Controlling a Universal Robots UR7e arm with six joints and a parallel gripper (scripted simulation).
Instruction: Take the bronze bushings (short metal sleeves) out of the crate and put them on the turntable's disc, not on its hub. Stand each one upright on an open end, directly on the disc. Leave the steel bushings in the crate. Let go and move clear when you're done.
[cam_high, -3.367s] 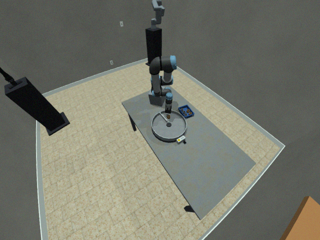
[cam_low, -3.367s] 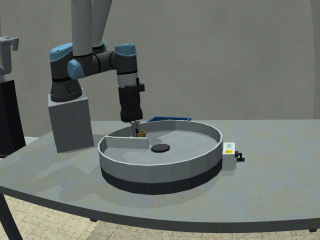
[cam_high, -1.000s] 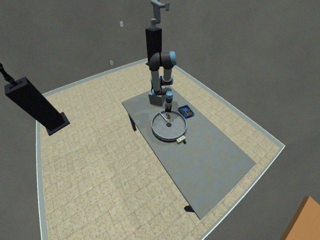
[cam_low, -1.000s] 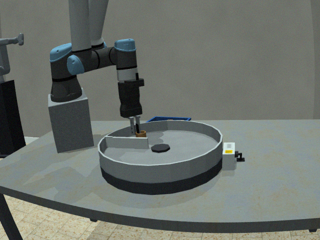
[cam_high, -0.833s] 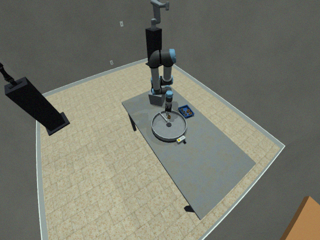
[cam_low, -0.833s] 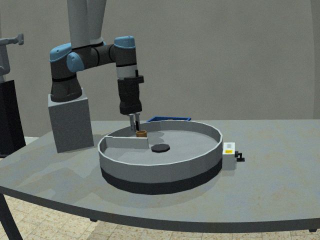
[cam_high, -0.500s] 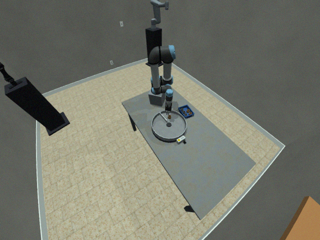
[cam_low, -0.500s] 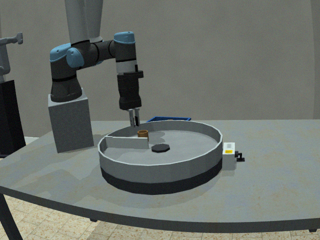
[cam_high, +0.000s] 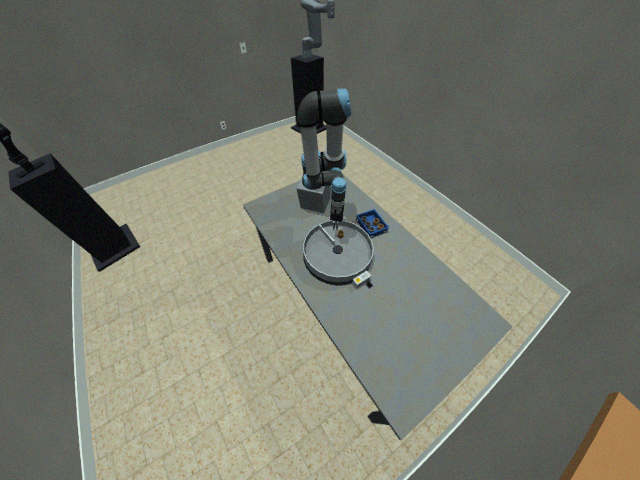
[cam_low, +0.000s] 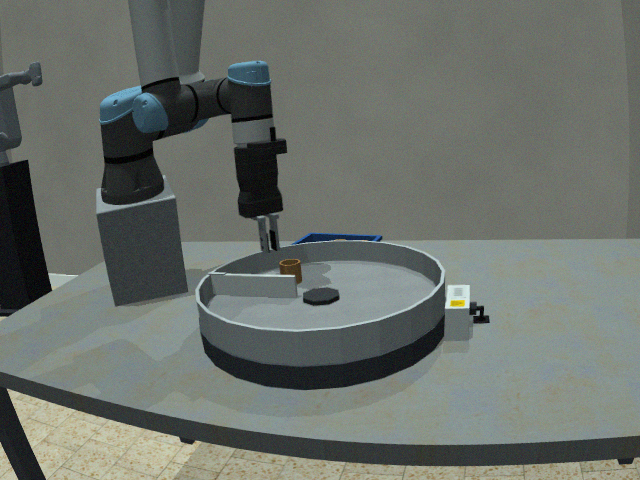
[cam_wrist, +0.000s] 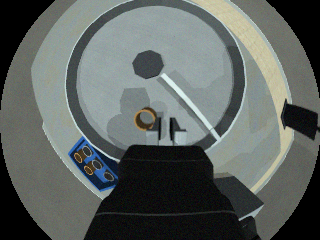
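Note:
One bronze bushing (cam_low: 290, 269) stands upright on the turntable's grey disc (cam_low: 361, 294), between the dark hub (cam_low: 320, 296) and the rim; it also shows in the wrist view (cam_wrist: 146, 119) and from above (cam_high: 340, 234). My gripper (cam_low: 269, 246) (cam_wrist: 165, 124) hangs just above and beside it, over the disc's back left, with its fingers a little apart and nothing between them. The blue crate (cam_high: 371, 220) sits behind the turntable and holds several bushings (cam_wrist: 88, 160). Bronze ones show there; steel ones are too small to tell.
A white fixed bar (cam_low: 254, 285) runs from the rim towards the hub, right next to the standing bushing. A raised wall rings the disc. A small white control box (cam_low: 458, 311) sits at the turntable's right side. The arm's grey base block (cam_low: 140, 242) stands left.

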